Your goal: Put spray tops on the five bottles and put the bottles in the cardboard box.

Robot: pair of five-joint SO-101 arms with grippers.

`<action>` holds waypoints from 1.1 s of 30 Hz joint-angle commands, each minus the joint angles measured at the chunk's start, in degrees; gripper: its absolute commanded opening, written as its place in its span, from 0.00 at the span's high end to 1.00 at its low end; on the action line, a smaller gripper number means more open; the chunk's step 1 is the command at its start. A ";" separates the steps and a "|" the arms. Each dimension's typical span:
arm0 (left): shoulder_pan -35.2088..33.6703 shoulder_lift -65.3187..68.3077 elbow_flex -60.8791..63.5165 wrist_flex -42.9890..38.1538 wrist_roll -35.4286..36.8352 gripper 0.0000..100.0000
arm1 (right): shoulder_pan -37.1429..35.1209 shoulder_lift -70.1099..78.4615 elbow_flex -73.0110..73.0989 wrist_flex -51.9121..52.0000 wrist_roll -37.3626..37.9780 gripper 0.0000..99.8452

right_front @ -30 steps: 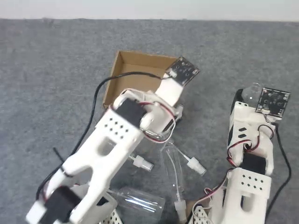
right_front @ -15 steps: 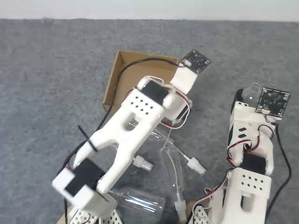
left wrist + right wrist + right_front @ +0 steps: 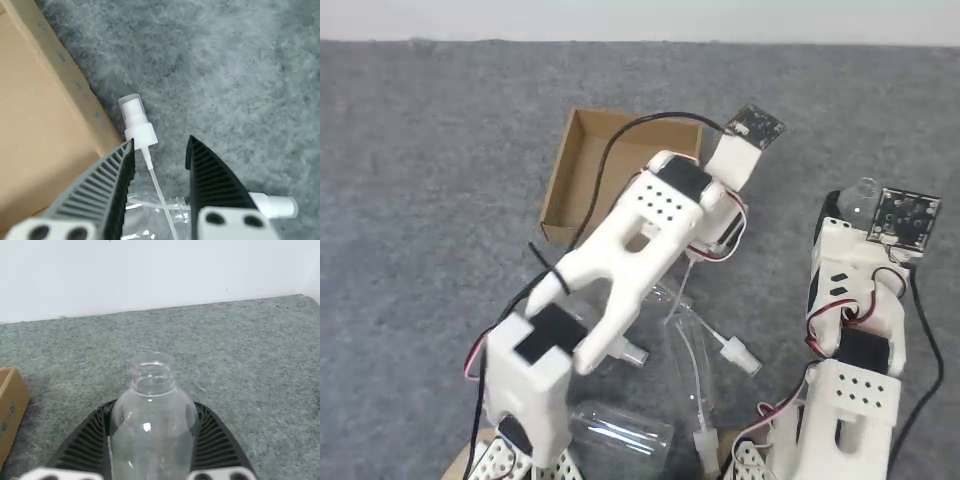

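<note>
Spray top, white plastic with a thin dip tube (image 3: 137, 125), lies just ahead of your left gripper (image 3: 161, 145). Its jaws are spread, with the tube running between them. It rests on grey carpet (image 3: 240, 75), just beside the brown cardboard box (image 3: 45, 125). Your right gripper (image 3: 152, 410) is clamped on a clear plastic bottle (image 3: 152, 385), open-necked.

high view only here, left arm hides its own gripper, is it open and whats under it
Observer: The left gripper is open, with a spray top lying on the carpet between its fingers.
Operator: how close to the box
Observer: The spray top lies right beside the cardboard box, outside its wall.
Operator: and the right arm, bottle capped?
Observer: No. The right gripper is shut on a clear bottle whose neck is open, with no spray top on it.
</note>
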State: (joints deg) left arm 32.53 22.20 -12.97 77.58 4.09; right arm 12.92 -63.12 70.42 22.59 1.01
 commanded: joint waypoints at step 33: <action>-4.75 33.23 -42.42 23.03 4.75 0.84 | 0.48 -1.98 -1.49 -1.01 -0.53 0.99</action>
State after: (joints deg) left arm 27.87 56.40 -55.52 98.42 8.13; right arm 12.92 -63.12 70.42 22.59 1.01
